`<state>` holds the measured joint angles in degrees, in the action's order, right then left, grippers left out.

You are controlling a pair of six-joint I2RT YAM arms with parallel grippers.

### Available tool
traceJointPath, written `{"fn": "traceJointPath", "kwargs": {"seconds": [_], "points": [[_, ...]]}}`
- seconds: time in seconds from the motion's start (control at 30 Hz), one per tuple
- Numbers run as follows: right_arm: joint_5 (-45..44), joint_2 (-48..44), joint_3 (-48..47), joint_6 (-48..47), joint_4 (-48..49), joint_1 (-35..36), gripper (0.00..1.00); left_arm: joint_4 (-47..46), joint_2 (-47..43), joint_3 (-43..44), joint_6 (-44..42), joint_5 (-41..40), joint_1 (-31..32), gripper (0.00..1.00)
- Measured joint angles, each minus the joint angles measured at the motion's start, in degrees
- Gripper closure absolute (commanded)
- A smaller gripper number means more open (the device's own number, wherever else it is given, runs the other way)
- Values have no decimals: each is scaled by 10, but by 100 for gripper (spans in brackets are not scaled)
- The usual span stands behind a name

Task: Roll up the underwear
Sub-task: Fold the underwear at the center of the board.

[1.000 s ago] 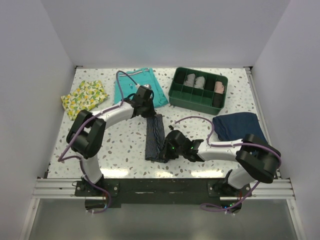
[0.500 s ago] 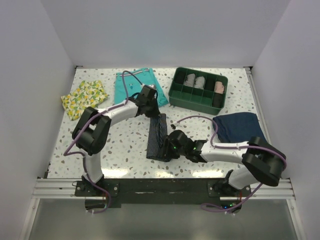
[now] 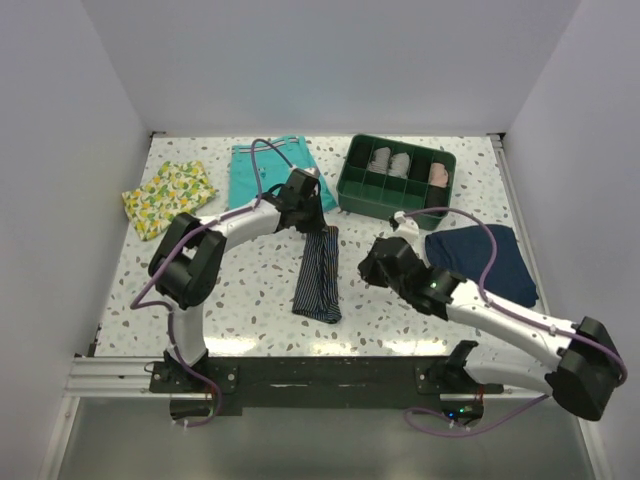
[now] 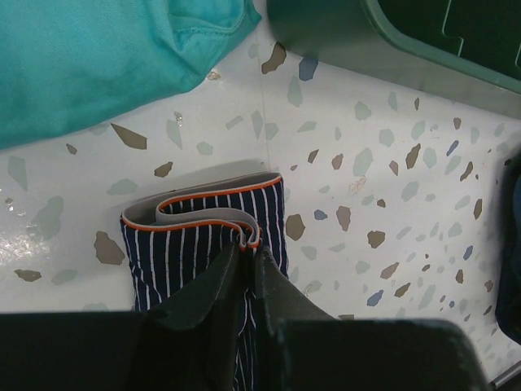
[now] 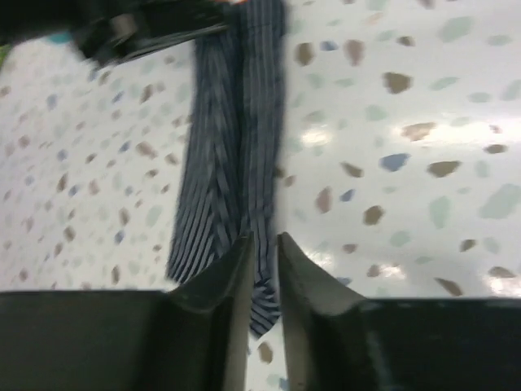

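Observation:
The underwear (image 3: 318,280) is folded into a long, narrow navy pinstriped strip lying flat on the table, running from the middle towards the near edge. My left gripper (image 3: 320,222) is shut on its far end. In the left wrist view the jaws (image 4: 248,248) pinch the folded grey waistband with the orange edge (image 4: 203,220). My right gripper (image 3: 368,266) hangs above the table just right of the strip, apart from it. In the right wrist view its jaws (image 5: 262,240) stand a narrow gap apart and hold nothing, with the strip (image 5: 236,138) below them.
Teal shorts (image 3: 270,170) lie behind the left gripper. A green compartment tray (image 3: 385,212) with rolled items stands at the back right. A plain navy garment (image 3: 480,255) lies behind the right arm. A yellow lemon-print cloth (image 3: 168,197) lies far left.
My right gripper has let go of the strip's near end and moved up and to the right. My left gripper has shifted slightly right with the far end, so the strip now lies more slanted.

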<state>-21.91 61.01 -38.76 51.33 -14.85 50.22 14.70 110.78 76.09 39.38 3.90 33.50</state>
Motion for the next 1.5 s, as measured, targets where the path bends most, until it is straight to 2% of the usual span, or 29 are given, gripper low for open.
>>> {"fn": "traceJointPath", "kwargs": {"seconds": [0.03,0.17,0.33,0.5,0.73,1.07,1.4,1.43,1.5], "points": [[2,20,-6,-8,-7,-22,100,0,0,0,0,0,0,100],[34,106,-29,-40,-17,-102,100,0,1,2,0,2,0,100],[102,235,-97,-78,6,-160,100,1,9,13,0,4,0,100],[160,348,-161,-99,56,-186,100,5,14,19,-1,5,0,100],[202,454,-225,-110,102,-205,100,11,28,31,-2,11,1,100],[235,502,-270,-116,137,-212,100,13,40,43,-2,25,5,100],[242,506,-274,-118,139,-214,100,20,64,66,-2,23,12,100],[239,504,-271,-118,140,-214,100,24,64,68,-2,20,12,91],[228,494,-259,-118,141,-214,99,31,64,71,0,16,12,82]]}}
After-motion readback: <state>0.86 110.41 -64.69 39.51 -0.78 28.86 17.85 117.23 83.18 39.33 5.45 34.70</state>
